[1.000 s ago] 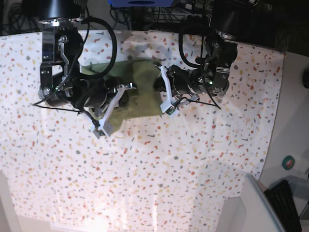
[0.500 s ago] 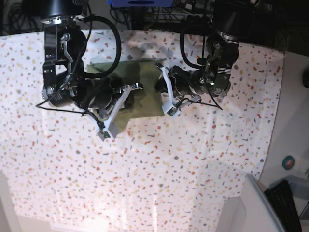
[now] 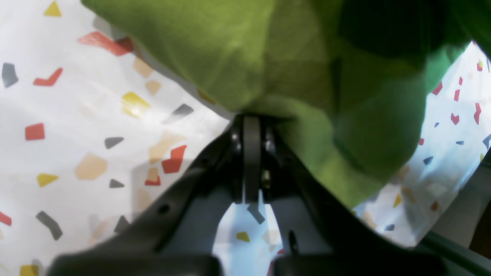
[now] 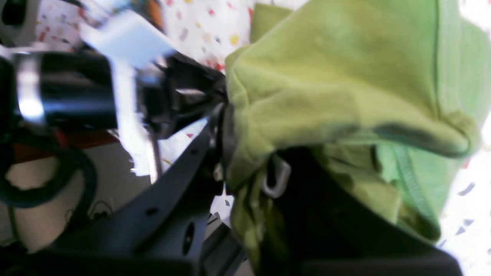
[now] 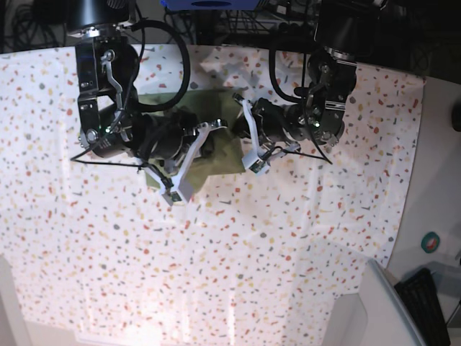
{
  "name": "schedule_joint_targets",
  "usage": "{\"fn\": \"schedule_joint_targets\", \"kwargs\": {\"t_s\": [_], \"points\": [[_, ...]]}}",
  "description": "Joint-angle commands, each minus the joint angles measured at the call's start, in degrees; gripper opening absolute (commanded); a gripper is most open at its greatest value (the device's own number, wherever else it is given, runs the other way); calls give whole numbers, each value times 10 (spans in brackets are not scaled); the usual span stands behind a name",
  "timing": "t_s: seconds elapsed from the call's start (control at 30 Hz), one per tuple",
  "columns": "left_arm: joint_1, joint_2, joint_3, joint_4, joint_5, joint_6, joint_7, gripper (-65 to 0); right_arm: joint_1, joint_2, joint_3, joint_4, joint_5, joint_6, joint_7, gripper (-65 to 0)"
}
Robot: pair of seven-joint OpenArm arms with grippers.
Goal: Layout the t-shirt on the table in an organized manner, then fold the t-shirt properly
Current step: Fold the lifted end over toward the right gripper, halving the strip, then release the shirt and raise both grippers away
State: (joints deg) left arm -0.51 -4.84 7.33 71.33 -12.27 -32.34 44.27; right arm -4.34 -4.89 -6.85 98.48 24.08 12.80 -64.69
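Observation:
The olive-green t-shirt [image 5: 229,153] lies bunched at the far middle of the speckled table [image 5: 252,245], squeezed between my two arms. In the left wrist view my left gripper [image 3: 251,124] is shut, its tips pinching an edge of the t-shirt [image 3: 268,50] just above the table [image 3: 76,115]. In the right wrist view my right gripper [image 4: 245,153] is shut on a thick wad of the t-shirt [image 4: 326,76], and cloth drapes over one finger and hides it. In the base view my right gripper [image 5: 211,138] sits close to my left gripper [image 5: 238,128].
The other arm's black body [image 4: 57,88] fills the left of the right wrist view. A plain grey-white surface [image 5: 374,310] borders the table at the lower right, with a dark object [image 5: 425,303] and a small round thing [image 5: 431,242]. Cables [image 5: 216,21] run along the back.
My right arm has swung to the right in the base view, carrying its part of the t-shirt toward the left gripper. Less green cloth shows now. The left arm has stayed still.

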Motion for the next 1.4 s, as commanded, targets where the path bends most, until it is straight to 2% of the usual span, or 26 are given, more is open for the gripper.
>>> {"fn": "schedule_joint_targets", "kwargs": {"t_s": [0.0,0.27,0.47,0.6,0.87,1.17,1.37], "points": [[-5,-2,-1,5,5,6,3,-650,9,-3,0,3,14,0,9,-650],[-1,-4,-2,25,2,6,5,-650,19,-3,-5,-17,14,0,17,-650],[38,-40,-11,69,1,6,5,-650,21,0,-5,-38,14,0,35,-650],[42,-40,-34,67,4,6,5,-650,27,0,-5,-38,14,0,44,-650],[54,-43,-36,81,1,6,5,-650,32,-2,-5,-53,14,0,45,-650],[119,-43,-199,157,0,4,8,-650,32,-3,-1,-54,16,0,46,-650],[127,-43,-321,165,0,1,63,-650,32,-15,-2,-56,17,0,46,-650]]}}
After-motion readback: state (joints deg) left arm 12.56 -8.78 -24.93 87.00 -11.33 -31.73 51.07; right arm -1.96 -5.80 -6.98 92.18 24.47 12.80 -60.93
